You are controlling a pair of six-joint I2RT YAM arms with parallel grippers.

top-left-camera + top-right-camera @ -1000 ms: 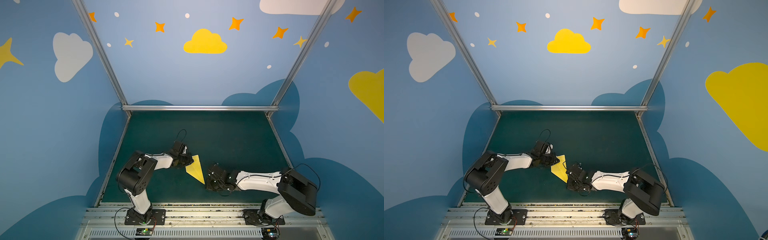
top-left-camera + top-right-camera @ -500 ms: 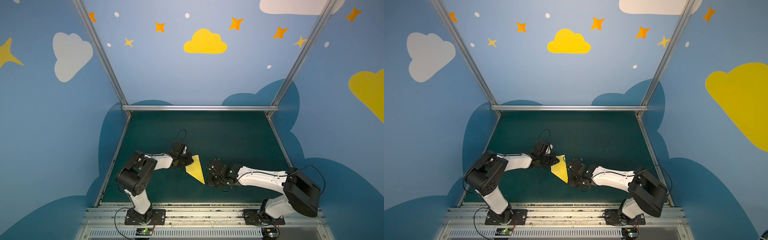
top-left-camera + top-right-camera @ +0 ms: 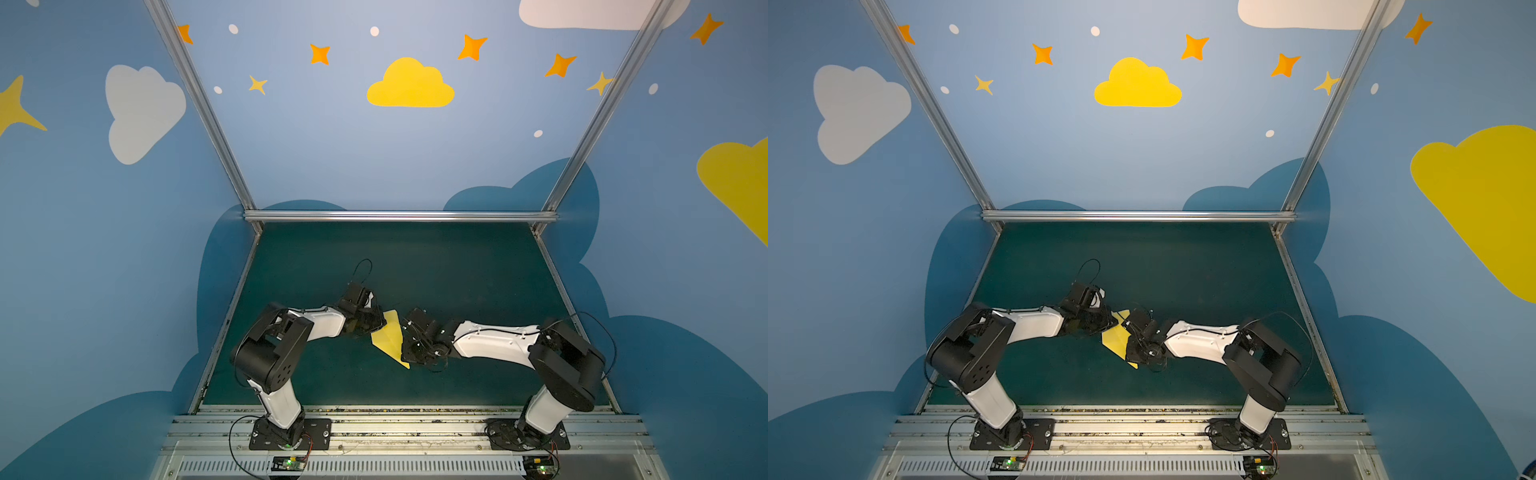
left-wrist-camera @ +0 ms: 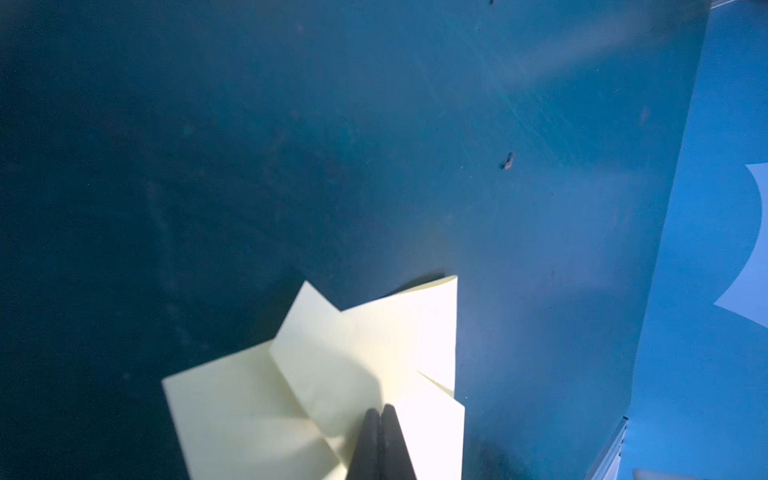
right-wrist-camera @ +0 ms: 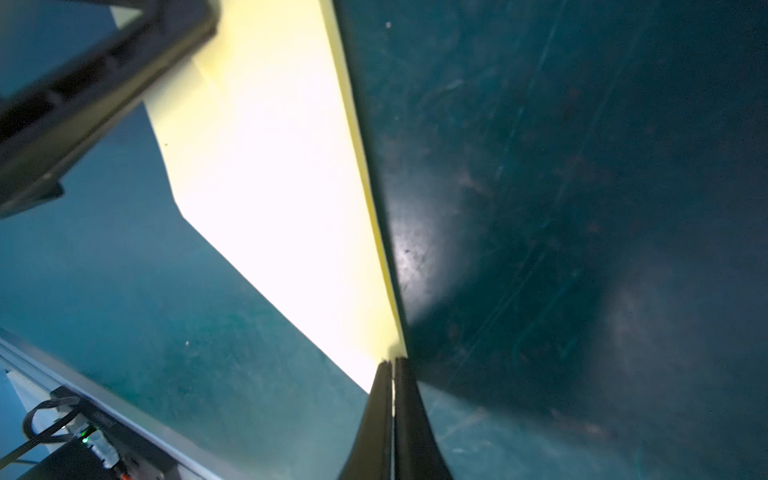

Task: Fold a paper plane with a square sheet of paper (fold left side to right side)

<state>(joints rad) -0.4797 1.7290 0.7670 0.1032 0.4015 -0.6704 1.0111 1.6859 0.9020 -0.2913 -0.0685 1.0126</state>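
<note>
The sheet is already well past flat: the paper plane (image 3: 390,341) lies on the green table (image 3: 457,270) as a slim, layered dart, about midway between the two arms and towards the front half of the table. In both top views its long axis runs from back to front, slanting a little to the right. The broad tail sits at the far end and the sharp nose points at the front rail.

The left tool (image 4: 380,411) is shut, its tips set down on the layered flaps at the tail as if pinning them. The right tool (image 5: 392,363) is shut too, with its tips at the long folded edge near the nose. I can't tell whether a sliver of paper is nipped between them.

To me this looks like creasing a lengthwise fold. The next move would want firm, even pressure along that edge while the tail stays pinned, or the thin paper will skid.
</note>
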